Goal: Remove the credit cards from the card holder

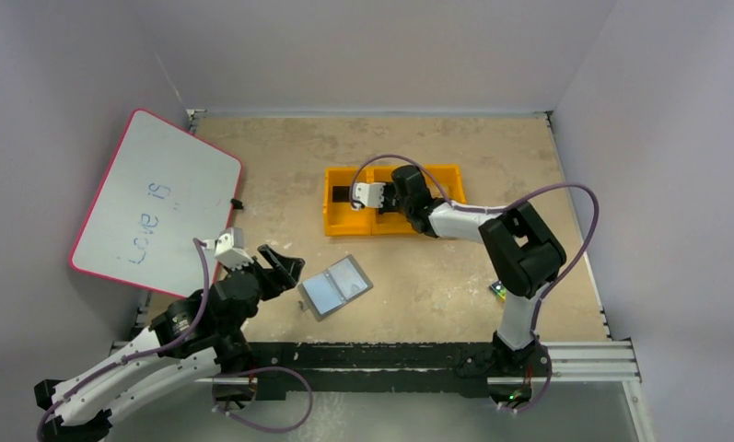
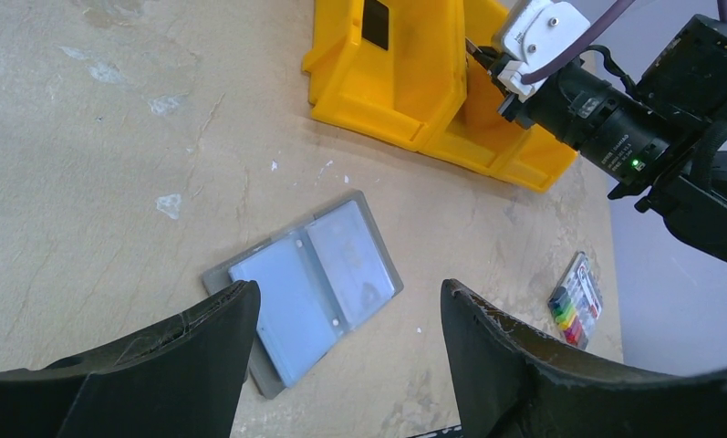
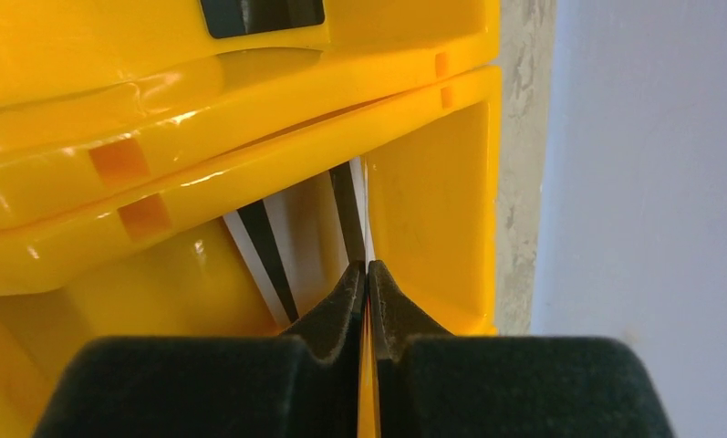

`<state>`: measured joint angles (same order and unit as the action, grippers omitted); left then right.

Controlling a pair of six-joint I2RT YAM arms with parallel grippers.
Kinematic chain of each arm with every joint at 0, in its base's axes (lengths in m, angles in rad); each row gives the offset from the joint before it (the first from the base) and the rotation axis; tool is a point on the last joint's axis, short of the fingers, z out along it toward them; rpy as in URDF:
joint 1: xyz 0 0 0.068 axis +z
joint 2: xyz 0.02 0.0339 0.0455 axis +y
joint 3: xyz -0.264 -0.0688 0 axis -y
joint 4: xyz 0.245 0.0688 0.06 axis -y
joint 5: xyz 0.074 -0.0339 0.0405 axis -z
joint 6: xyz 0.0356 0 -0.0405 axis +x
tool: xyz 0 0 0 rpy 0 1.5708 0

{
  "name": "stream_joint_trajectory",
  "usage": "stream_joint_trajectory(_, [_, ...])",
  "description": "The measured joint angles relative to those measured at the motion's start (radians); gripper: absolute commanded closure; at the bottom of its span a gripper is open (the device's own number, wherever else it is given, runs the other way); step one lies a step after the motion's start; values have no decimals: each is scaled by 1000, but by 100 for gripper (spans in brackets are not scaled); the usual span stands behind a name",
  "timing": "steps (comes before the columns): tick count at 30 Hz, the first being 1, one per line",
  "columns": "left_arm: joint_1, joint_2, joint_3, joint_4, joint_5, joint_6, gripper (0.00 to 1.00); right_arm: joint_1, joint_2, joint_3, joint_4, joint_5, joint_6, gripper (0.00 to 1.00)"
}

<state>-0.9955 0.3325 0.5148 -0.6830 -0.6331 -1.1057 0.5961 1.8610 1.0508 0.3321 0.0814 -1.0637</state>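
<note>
Off to the left of the left hand (image 2: 350, 290) sits a whiteboard (image 1: 156, 203). Left hand: fingers wide apart, nothing between them. The holder (image 1: 337, 286) lies open and flat on the worktop (image 1: 280, 166) just ahead of it, pale inside up. Tray (image 1: 441, 173) farther ahead. Right hand (image 3: 367, 269) reaches into one tray compartment, tips pinched on a thin card (image 3: 348, 210) held edge-on. A striped card (image 3: 277, 246) lies just left of the tips, and a black card (image 3: 261, 14) in the compartment beyond. Crayons (image 2: 576, 299) lie well behind this hand.
</note>
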Motion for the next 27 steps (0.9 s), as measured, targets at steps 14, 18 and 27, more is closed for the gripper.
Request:
stream_joint_trajectory(14, [0,-5,5,-16,0,0,28,-8,26,53,21,-59,-53,93])
stream_joint_trajectory(18, [0,-5,5,-16,0,0,28,-8,44,61,17,-72,-56,93])
stream_joint_trajectory(27, [0,-5,5,-17,0,-1,28,-8,68,62,9,-73,-56,78])
